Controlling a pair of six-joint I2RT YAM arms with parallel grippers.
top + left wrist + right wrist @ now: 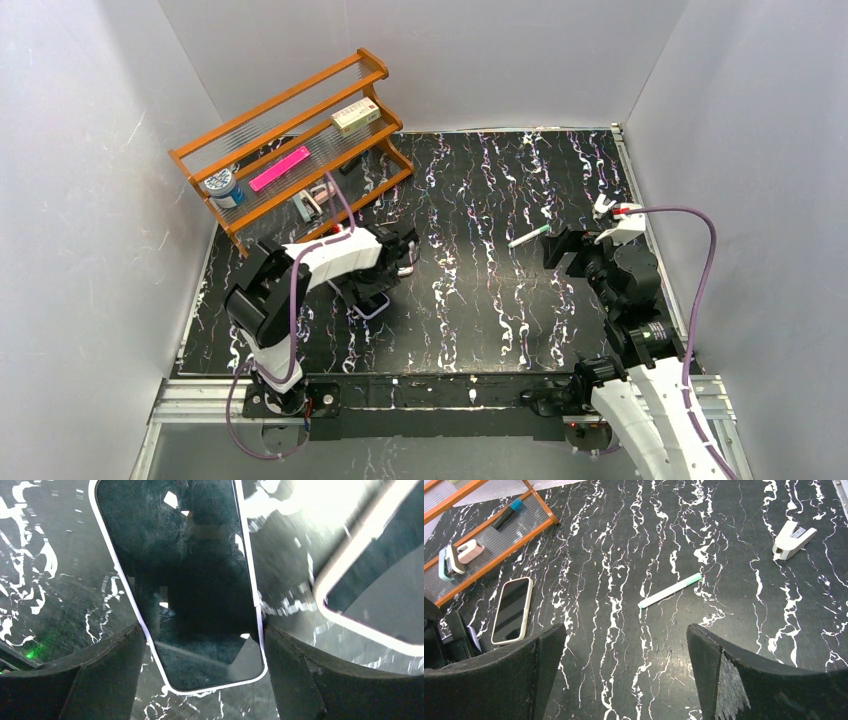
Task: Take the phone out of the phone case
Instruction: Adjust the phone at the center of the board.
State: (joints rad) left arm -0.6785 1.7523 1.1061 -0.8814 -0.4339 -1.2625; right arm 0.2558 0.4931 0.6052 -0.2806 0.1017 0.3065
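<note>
In the left wrist view a dark glossy phone [185, 580] with a thin white rim lies lengthwise between my left gripper's [200, 635] fingers. Both fingers touch its long edges, so the gripper is shut on it. In the top view its lilac-white outline [372, 305] shows just below the left gripper [395, 262]. A cream-rimmed phone case [380, 590] lies flat on the table right beside it and also shows in the right wrist view [513, 610]; I cannot tell what is inside it. My right gripper [626, 680] is open and empty above bare table at mid right [565, 250].
An orange wire shelf [290, 150] stands at the back left with a pink bar, a box, a blue-and-white tub and a small stapler on it. A green-tipped pen [669, 591] and a white stapler [793, 540] lie on the marbled table near the right arm.
</note>
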